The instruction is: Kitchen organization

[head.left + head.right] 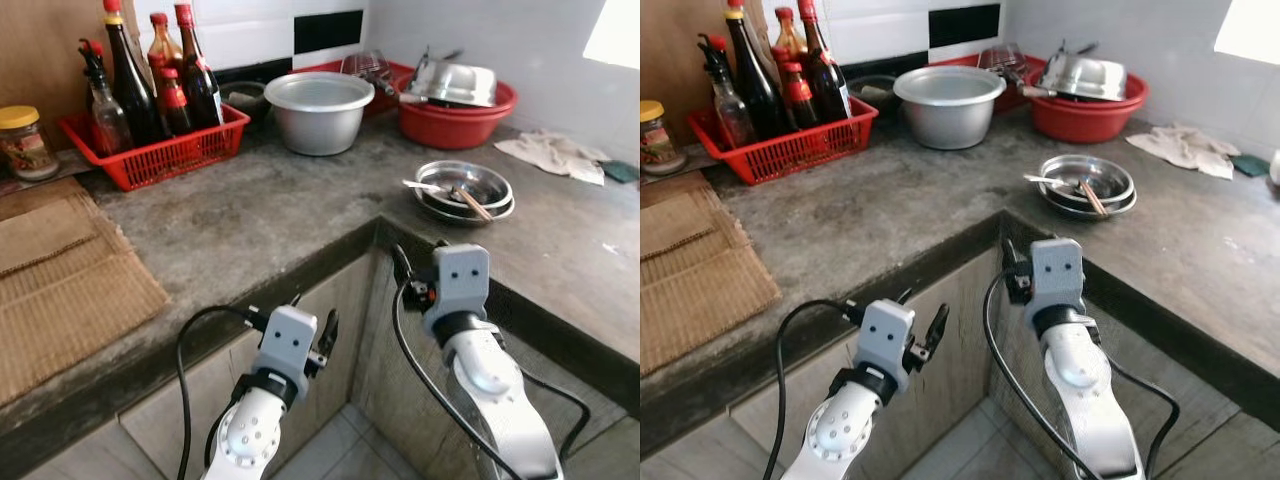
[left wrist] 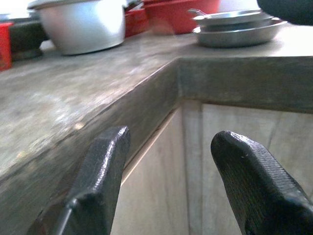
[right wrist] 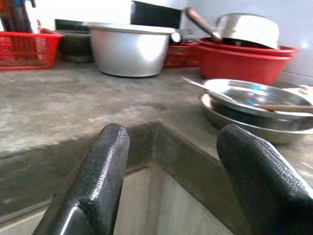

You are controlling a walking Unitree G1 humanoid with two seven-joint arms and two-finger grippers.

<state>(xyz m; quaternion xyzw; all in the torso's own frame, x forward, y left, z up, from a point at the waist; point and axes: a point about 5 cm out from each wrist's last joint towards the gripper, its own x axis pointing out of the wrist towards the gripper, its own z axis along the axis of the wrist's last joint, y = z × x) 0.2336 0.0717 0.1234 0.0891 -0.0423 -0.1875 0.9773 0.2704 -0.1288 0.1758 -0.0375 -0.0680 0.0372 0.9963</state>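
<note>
While both arms are reaching toward the inner corner of the grey concrete countertop (image 1: 270, 215), the left gripper (image 2: 168, 181) and right gripper (image 3: 171, 181) are hanging spread and empty. Stacked steel plates (image 1: 464, 190) are sitting near the corner, a red bottle basket (image 1: 155, 150) by the tiled wall.

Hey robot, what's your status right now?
Both tools open, empty: left tool and right tool at the counter edge. Stacked steel plates untouched beyond. Nothing in the way.
</note>
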